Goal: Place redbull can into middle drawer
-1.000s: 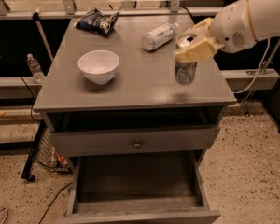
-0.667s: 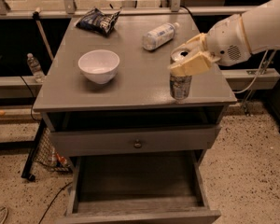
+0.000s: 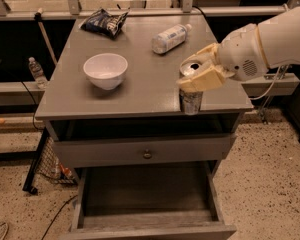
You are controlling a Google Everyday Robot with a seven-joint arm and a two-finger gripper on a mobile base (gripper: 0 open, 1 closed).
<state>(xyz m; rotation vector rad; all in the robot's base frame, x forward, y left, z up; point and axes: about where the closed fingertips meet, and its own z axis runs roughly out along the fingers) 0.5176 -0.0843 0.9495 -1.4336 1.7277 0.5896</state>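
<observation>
The tall slim silver redbull can (image 3: 191,101) stands at the front right edge of the grey wooden cabinet top (image 3: 140,96), its base right at the lip (whether it rests on the wood or hangs just above cannot be told). The cream-padded gripper (image 3: 199,77) on the white arm pinches the can's upper part, its fingers closed around it from the right. Below, past the closed grey drawer front with a small round knob (image 3: 147,154), the wide grey middle drawer (image 3: 145,191) is pulled out, its plank floor bare. The white round bowl (image 3: 105,70) sits well apart to the left; the clear plastic bottle (image 3: 170,38) lies behind.
</observation>
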